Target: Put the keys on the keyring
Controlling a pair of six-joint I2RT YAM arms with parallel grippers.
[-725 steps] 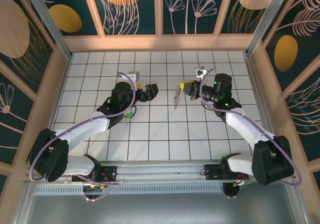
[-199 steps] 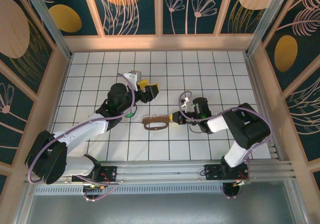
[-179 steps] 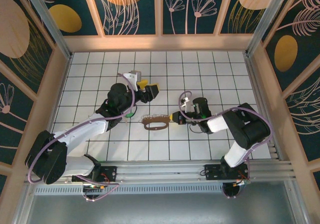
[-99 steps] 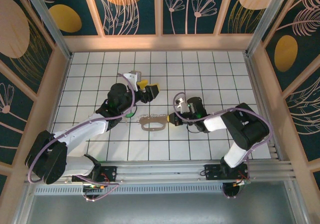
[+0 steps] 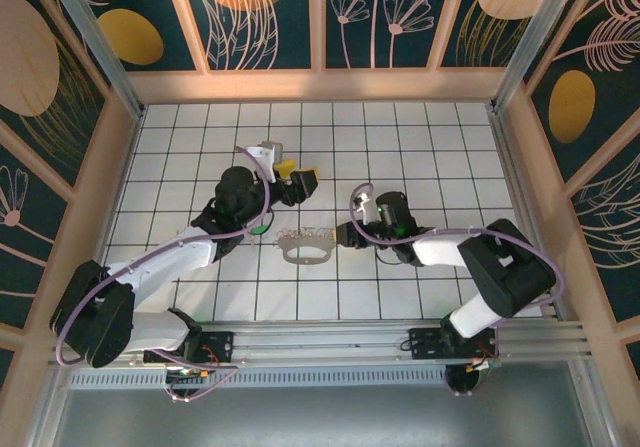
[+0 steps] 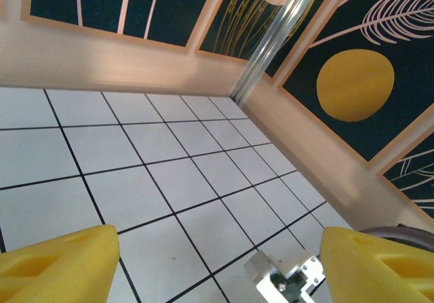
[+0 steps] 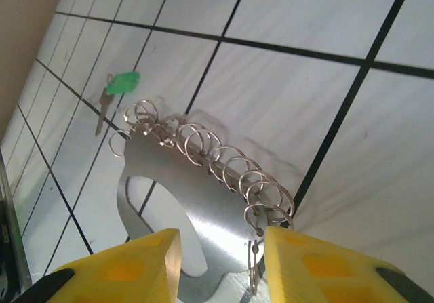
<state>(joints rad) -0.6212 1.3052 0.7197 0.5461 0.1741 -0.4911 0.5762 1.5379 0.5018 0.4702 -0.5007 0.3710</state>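
Keyring (image 5: 306, 248): set down flat on tiles (image 5: 200, 137) mid-floor; was aloft secs ago. Just let go by R gripper (image 5: 338, 235), fingers parted astride its end, so parked for threading. Hovered nearby: L gripper (image 5: 300, 178), wide open, empty. Via R wrist cam, saw loops + green key (image 7: 119, 85) just beside them; from top, mere fringe.

Keyring (image 7: 217, 208) lies flat on counter (image 5: 400, 147). Right claw (image 5: 341, 235) at its 3 o'clock, straddling its edge. Key (image 7: 119, 84) near, at 10 o'clock. Left claw (image 5: 300, 180) at 12, apart.
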